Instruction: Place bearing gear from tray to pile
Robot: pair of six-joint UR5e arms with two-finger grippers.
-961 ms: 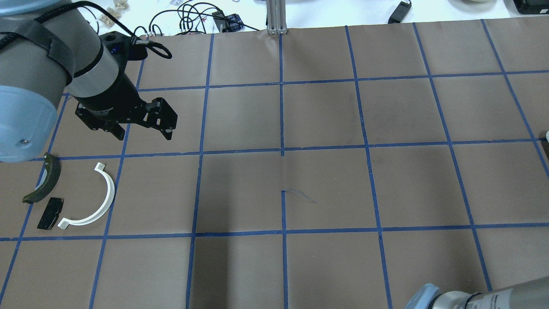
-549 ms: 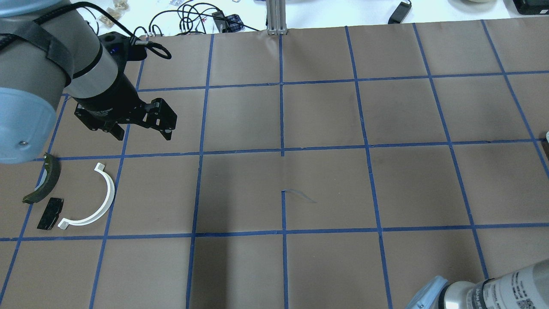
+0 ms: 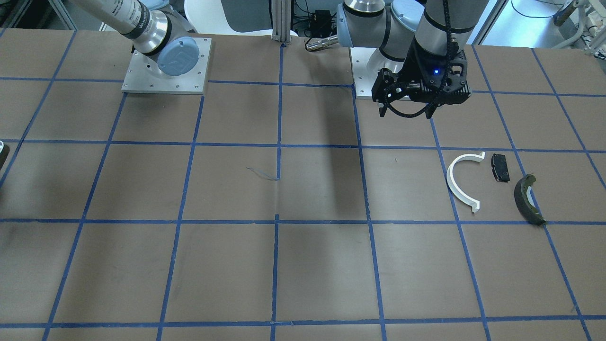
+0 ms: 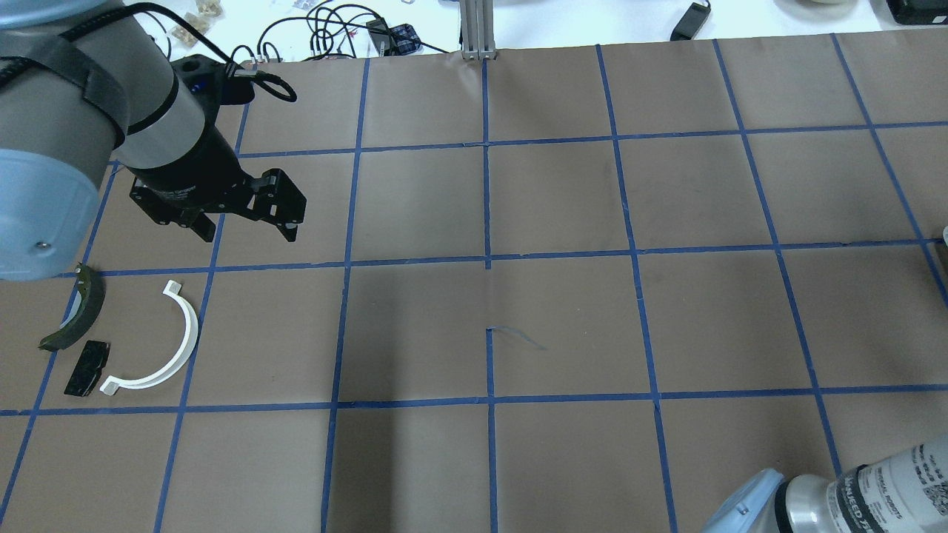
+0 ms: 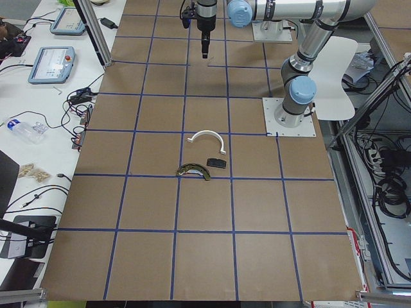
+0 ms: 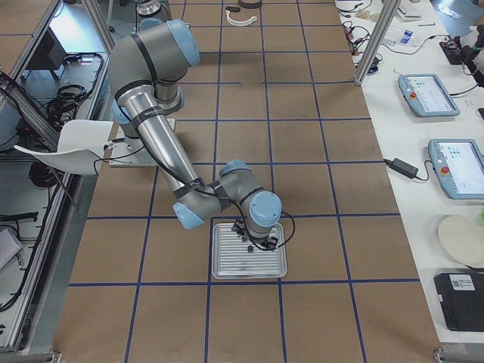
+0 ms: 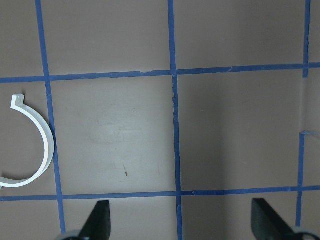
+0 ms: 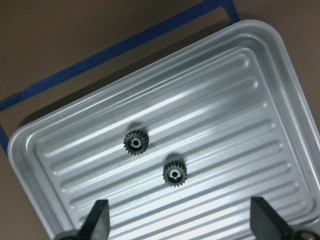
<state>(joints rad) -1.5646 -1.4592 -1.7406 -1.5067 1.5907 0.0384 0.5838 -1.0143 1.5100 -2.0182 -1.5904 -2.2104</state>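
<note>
1. Gear (image 8: 175, 173) and a second gear (image 8: 134, 143) are seen lying flat in the ribbed metal tray (image 8: 260, 35), near each other but apart, below the spread right pincer (image 8: 180, 219).
2. Each is judged small, light, rigid and apt to slide on metal. It would best be pinched across opposite teeth.
3. The left pincer (image 4: 248, 223), also spread and empty, hangs near the pile (image 4: 194, 329), well apart from the tray.
</note>
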